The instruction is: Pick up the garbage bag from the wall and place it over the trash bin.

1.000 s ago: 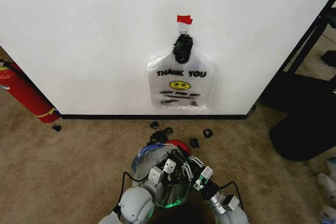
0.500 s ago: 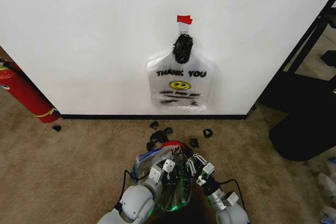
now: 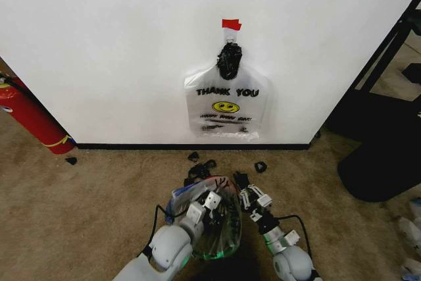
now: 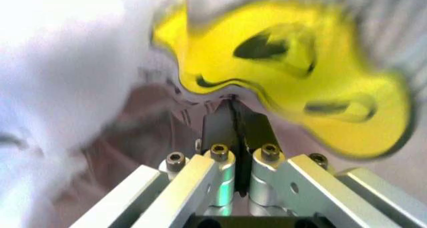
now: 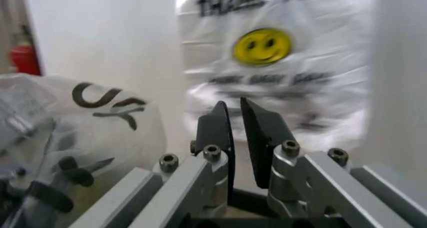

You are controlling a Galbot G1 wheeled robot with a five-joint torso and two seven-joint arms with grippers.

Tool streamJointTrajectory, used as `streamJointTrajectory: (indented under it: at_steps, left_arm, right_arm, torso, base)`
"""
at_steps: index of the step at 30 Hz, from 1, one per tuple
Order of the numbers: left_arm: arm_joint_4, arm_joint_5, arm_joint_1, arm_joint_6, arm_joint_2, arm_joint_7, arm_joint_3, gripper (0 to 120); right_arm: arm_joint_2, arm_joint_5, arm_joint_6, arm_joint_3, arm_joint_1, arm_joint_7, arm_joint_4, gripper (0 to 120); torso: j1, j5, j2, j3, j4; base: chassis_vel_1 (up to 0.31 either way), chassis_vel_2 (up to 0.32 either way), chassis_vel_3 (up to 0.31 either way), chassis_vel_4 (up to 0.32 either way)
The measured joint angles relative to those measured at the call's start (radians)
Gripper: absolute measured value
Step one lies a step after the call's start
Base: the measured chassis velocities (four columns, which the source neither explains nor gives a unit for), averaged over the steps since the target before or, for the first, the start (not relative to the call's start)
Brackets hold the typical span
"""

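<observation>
Left gripper (image 3: 206, 203) low over the carpet (image 3: 99, 195), fingers (image 4: 230, 125) pinched on a garbage bag (image 3: 210, 218) held up there. Right gripper (image 3: 245, 185) just beside it, fingers (image 5: 217, 125) slightly parted, holding nothing. A second bag (image 3: 227, 106) hangs on the wall (image 3: 118, 51) under red tape (image 3: 231, 24).

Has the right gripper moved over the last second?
Yes. The right gripper has let go of the garbage bag and moved forward, nearer the black baseboard, fingers slightly apart.
</observation>
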Motion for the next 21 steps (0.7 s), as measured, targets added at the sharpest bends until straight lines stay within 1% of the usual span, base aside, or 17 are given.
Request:
streamJointTrajectory:
  at_steps: [1,4,7,8,11,13,15,16,17,20,21]
  left_arm:
    - [0.000,0.000,0.000,0.000,0.000,0.000,0.000,0]
    - [0.018,-0.029,-0.062,-0.017,-0.006,-0.001,0.034,0]
    - [0.054,-0.057,-0.125,-0.078,-0.018,0.011,0.088,0]
    - [0.054,-0.057,-0.125,-0.078,-0.018,0.011,0.088,0]
    - [0.094,-0.070,-0.172,-0.149,-0.029,0.027,0.129,0]
    - [0.095,-0.082,-0.178,-0.162,-0.030,0.028,0.136,0]
    - [0.075,-0.092,-0.166,-0.164,-0.023,0.028,0.131,0]
    - [0.045,-0.096,-0.147,-0.173,-0.015,0.031,0.115,0]
    - [0.045,-0.096,-0.147,-0.173,-0.015,0.031,0.115,0]
    - [-0.029,-0.087,-0.091,-0.225,0.000,0.051,0.048,0]
    - [-0.043,-0.080,-0.078,-0.242,0.000,0.055,0.033,0]
  right_arm:
    - [0.000,0.000,0.000,0.000,0.000,0.000,0.000,0]
    - [-0.001,-0.063,0.000,0.027,-0.020,0.078,0.034,0]
    - [0.004,-0.119,-0.007,0.054,-0.032,0.157,0.068,0]
    - [0.004,-0.119,-0.007,0.054,-0.032,0.157,0.068,0]
    - [0.004,-0.134,-0.019,0.067,-0.039,0.211,0.088,0]
    - [0.003,-0.138,-0.021,0.074,-0.044,0.225,0.094,0]
    - [0.001,-0.137,-0.022,0.075,-0.051,0.227,0.099,0]
    - [-0.001,-0.130,-0.023,0.073,-0.054,0.227,0.104,0]
    - [-0.001,-0.130,-0.023,0.073,-0.054,0.227,0.104,0]
    - [0.001,-0.093,-0.032,0.059,-0.058,0.221,0.115,0]
    - [0.003,-0.086,-0.034,0.057,-0.058,0.218,0.118,0]
  torso:
    - [0.000,0.0000,0.000,0.000,0.0000]
    - [0.000,0.0002,0.000,0.000,0.0002]
    - [0.000,0.0001,0.000,0.000,0.0000]
    - [0.000,0.0001,0.000,0.000,0.0000]
    - [0.000,0.0000,0.000,0.000,-0.0001]
    - [0.000,0.0002,0.000,0.000,-0.0001]
    - [0.000,0.0001,0.000,0.000,0.0001]
    - [0.000,0.0000,0.000,0.000,0.0000]
    - [0.000,0.0000,0.000,0.000,0.0000]
    - [0.000,0.0001,0.000,0.000,0.0005]
    - [0.000,0.0001,0.000,0.000,0.0003]
  base:
    - [0.000,0.000,0.000,0.000]
    - [0.000,0.000,0.000,0.000]
    - [0.000,0.000,0.000,0.000]
    - [0.000,0.000,0.000,0.000]
    - [0.000,0.000,0.000,0.000]
    - [0.000,0.000,0.000,0.000]
    - [0.000,0.000,0.000,0.000]
    - [0.000,0.000,0.000,0.000]
    - [0.000,0.000,0.000,0.000]
    - [0.000,0.000,0.000,0.000]
    - [0.000,0.000,0.000,0.000]
